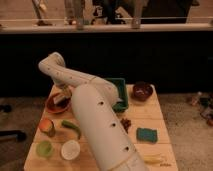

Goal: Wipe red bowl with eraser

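Note:
The red bowl (52, 105), round, shallow and orange-red, sits at the back left of the wooden table (155, 117). My white arm reaches from the front over the table, bends at an elbow (52, 65) and comes down to the bowl. The gripper (64, 95) is low over the bowl's right side, mostly hidden by the forearm. The eraser (60, 100), a small block with a dark top and a pale base, is held in the gripper over the inside of the bowl.
A smaller dark maroon bowl (142, 91) stands at the back right, beside a teal bin (121, 90). A teal-green sponge (146, 134) lies on the right. At the front left are a green chili (71, 128), an orange cup (46, 126), a green cup (45, 148) and a white cup (70, 149).

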`<state>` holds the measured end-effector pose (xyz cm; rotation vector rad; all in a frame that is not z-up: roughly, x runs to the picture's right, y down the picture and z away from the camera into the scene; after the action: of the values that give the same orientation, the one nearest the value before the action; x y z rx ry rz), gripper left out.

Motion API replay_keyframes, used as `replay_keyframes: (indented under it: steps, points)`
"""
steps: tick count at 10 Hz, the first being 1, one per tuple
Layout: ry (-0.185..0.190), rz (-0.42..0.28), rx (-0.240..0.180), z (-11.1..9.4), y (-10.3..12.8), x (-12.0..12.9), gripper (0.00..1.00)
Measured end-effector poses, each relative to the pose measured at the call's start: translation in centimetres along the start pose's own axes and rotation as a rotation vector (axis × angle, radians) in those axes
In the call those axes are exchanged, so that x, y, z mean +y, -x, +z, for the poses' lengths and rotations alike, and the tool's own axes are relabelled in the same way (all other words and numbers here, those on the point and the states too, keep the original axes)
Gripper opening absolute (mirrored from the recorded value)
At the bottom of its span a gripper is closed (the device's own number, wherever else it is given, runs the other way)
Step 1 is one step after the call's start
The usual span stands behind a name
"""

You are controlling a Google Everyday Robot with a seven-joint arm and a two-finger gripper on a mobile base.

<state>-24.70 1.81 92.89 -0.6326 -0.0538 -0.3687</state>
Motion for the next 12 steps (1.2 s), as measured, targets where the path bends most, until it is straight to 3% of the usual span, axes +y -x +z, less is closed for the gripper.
replay_keyframes:
  steps: [3, 12]
  points:
    - [-0.019, -0.055, -0.074, -1.7, 2.6, 0.7, 0.14]
    - [-0.021, -0.055, -0.072, -1.7, 2.3, 0.7, 0.14]
